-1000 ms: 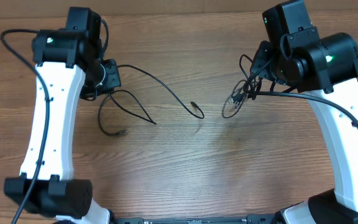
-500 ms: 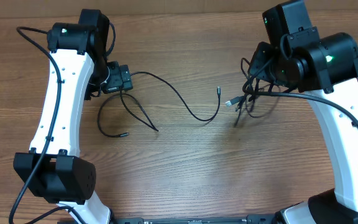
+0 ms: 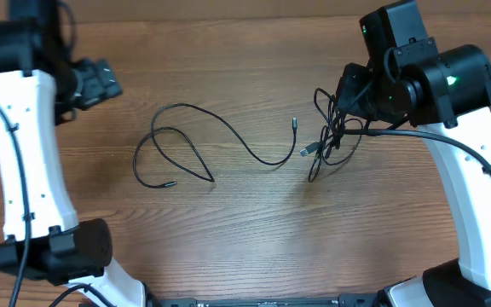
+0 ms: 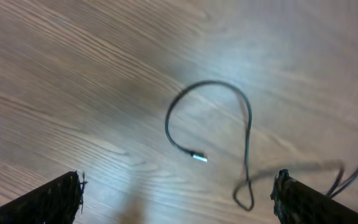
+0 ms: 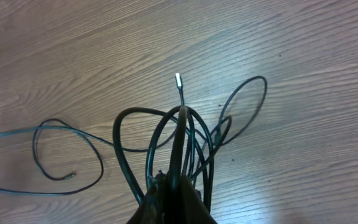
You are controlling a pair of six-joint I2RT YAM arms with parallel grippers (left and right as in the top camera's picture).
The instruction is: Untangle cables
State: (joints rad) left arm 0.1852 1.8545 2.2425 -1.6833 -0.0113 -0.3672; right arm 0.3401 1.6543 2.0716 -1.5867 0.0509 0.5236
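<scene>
One thin black cable (image 3: 275,163) lies loose on the wooden table, looping at the left and ending in a small plug near the centre. In the left wrist view its loop (image 4: 248,124) and silvery plug (image 4: 197,157) lie ahead of my left gripper (image 4: 179,205). That gripper (image 3: 101,81) is open, holds nothing and sits far left of the cable. My right gripper (image 3: 348,94) is shut on a tangled bundle of cables (image 3: 329,141) that hangs above the table. In the right wrist view the bundle's loops (image 5: 185,137) fan out from the closed right gripper (image 5: 176,199).
Bare wooden tabletop (image 3: 245,239) lies all around the cables. The white left arm (image 3: 24,170) runs down the left side and the white right arm (image 3: 476,188) down the right side.
My left gripper opened, let go of the cable and swung away to the far left. The freed cable settled flat on the table. The right bundle shifted slightly.
</scene>
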